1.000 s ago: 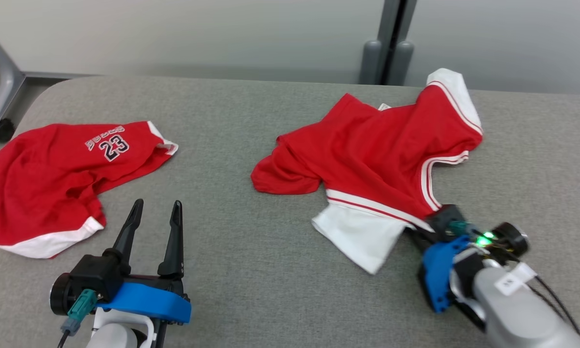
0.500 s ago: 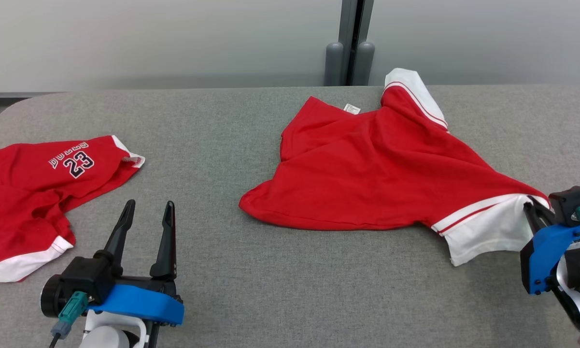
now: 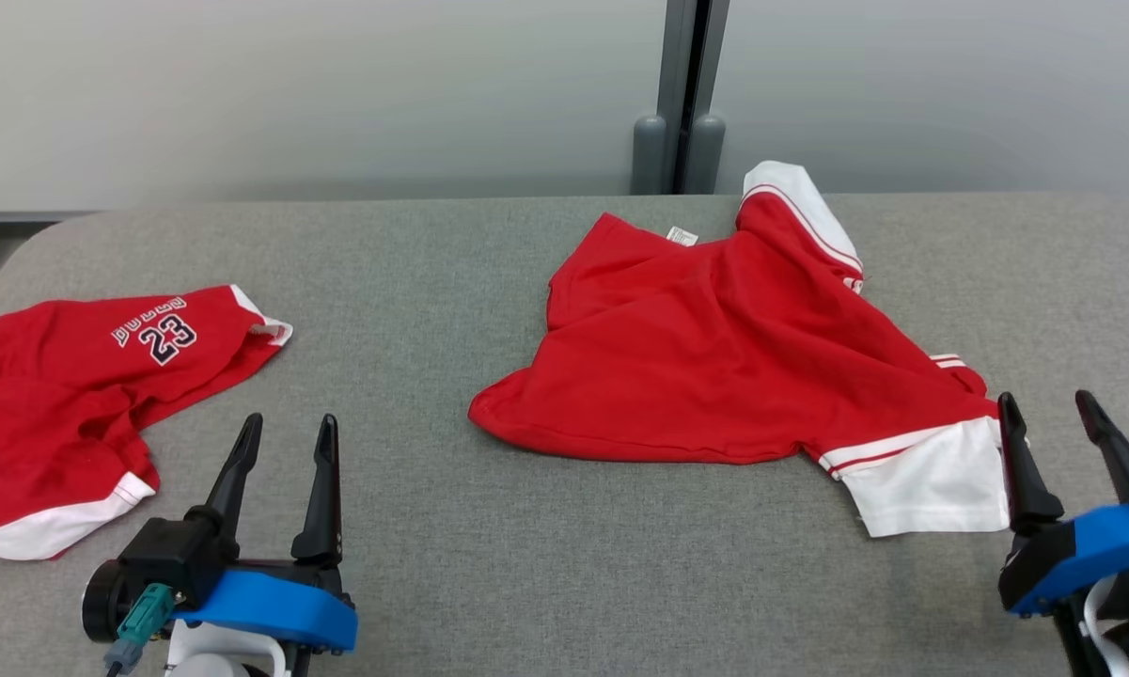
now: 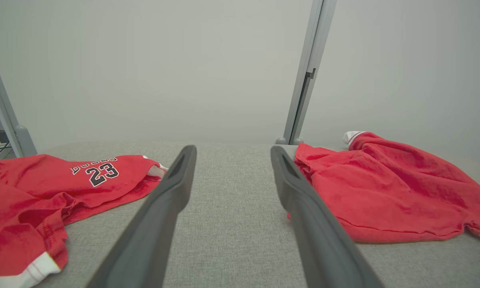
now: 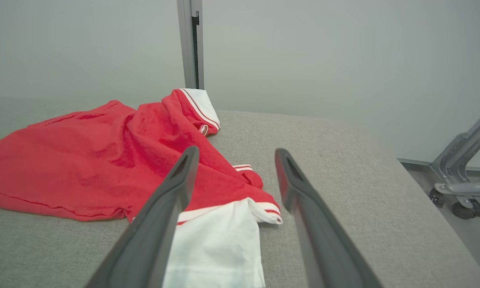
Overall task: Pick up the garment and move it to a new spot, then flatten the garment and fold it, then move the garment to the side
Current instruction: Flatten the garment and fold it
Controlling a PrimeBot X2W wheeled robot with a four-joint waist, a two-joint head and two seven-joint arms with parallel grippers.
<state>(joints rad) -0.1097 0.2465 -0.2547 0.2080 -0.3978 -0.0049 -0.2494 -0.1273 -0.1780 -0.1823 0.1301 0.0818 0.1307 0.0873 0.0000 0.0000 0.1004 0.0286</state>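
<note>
The soft red shirt point(image 3: 714, 367) with white sleeve ends lies on the right half of the wide grey cloth table point(image 3: 526, 583). It is a bit bumpy and not flat yet. Its near white sleeve point(image 3: 931, 480) points toward the robot's right side, and its far white sleeve point(image 3: 799, 202) is curled over near the back edge. The right gripper point(image 3: 1043, 399) hangs just beside the near sleeve with its two dark fingers spread wide and nothing between them. I cannot tell if one finger brushes the cloth. The left gripper point(image 3: 290, 419) waits well away on the other side, spread wide too and holding nothing. Farther left lies another red shirt with the number 23 point(image 3: 66, 395), which should be left alone. I think the job now is to make the shirt flat. To do that well, each gripper should pinch just one layer at an outer edge, like the near sleeve and the red bottom corner point(image 3: 489, 409). Then they should pull gently apart, low over the table, so the bumps go out and nothing bunches up. The curled far sleeve needs opening too.
</note>
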